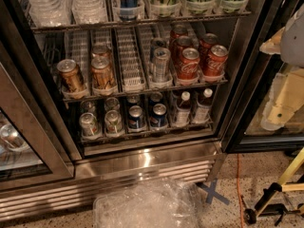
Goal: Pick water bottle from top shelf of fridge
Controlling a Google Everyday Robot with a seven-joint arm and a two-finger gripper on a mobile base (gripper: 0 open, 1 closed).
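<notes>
Coca-Cola script is noted on the red cans (189, 65) and a Pepsi emblem on a blue can (159, 116) below, both left of the gripper (279, 109) at the right edge.

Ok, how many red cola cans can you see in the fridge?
5, all on the middle rack, right side: three cans in one lane, two in the end lane. More may be hidden behind. The gripper is outside, right of the fridge.
</notes>
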